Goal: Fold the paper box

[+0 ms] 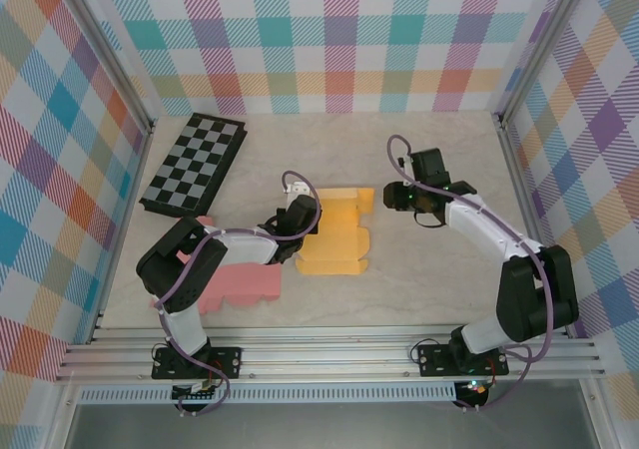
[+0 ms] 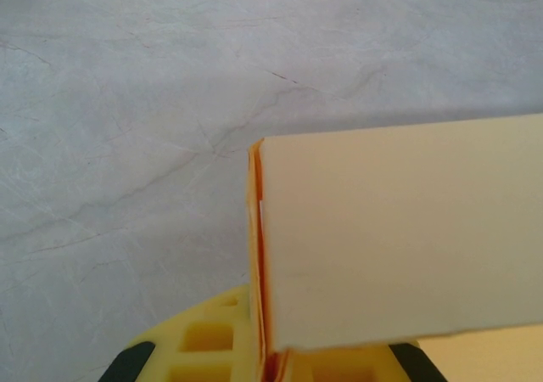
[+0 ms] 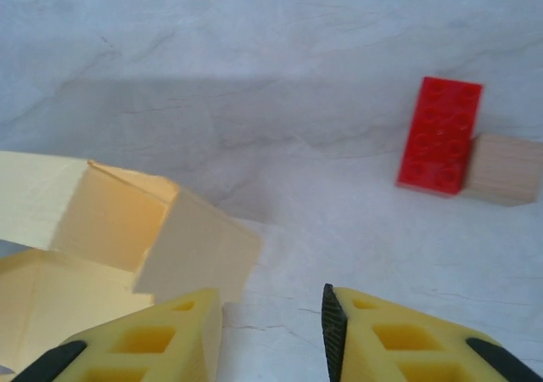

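**Hold the wall firm while the right jaws take the corner flap**

The left gripper (image 2: 270,365) is clamped tight on a side wall of the paper box (image 2: 399,229), with the card pinched edge-on between its fingers (image 2: 208,348). Seen from overhead, it grips the box's nine o'clock edge.

The right gripper (image 3: 271,314) has its jaws parted a moderate way with nothing between them, and bare table (image 3: 280,68) shows through the gap. A raised corner flap stands just beside its left finger, toward ten o'clock in the wrist view. Overhead, this gripper sits off the box's one o'clock corner, near but apart.

The step in hand looks like folding that corner flap inward. The left grip should neither slacken nor twist, since thin card probably buckles easily. The right jaws would do best to meet the flap at its free edge and press along the crease, not across it.

The red brick (image 3: 439,134) and wooden block (image 3: 506,170), at one o'clock in the wrist view, lie well apart from the box.
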You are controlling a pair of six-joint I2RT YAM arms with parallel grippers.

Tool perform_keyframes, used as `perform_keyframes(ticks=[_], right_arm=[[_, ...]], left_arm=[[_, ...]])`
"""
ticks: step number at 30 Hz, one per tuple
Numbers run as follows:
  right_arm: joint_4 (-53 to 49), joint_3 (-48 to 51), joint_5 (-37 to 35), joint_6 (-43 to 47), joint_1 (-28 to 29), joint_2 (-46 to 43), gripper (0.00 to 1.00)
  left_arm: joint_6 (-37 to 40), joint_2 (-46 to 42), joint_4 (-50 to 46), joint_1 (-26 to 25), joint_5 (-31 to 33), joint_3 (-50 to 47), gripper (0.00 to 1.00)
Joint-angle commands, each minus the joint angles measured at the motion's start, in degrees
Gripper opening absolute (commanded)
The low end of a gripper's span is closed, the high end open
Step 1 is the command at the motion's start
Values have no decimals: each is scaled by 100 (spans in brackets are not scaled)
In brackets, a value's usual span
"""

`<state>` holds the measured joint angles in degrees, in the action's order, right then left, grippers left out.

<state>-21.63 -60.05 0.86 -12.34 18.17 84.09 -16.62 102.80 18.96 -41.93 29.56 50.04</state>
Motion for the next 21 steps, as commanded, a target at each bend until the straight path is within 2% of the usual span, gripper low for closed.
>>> perform_keyframes(ticks=[1,4,9,12,18,21], right_arm=[[-352,-378,69,976,-64,-174,39],[-420,-515,416,2387,-73,-72,40],[-166,-79,1671,4769,-110,-203,43],[82,116,2063,5456,-220,-217,43],[-5,11,1779,6182,-337,409,44],[117,121,2388,6524,-402,553,47]], left_arm=[[180,-27,-353,-65,-131,-108,0],[303,-111,-260,-65,-153,-186,0],[432,-249,-132,-69,-176,-319,0],[440,-319,-117,-71,-188,-380,0],[465,-393,-68,-71,-238,-482,0],[467,-401,-51,-71,-303,-473,0]])
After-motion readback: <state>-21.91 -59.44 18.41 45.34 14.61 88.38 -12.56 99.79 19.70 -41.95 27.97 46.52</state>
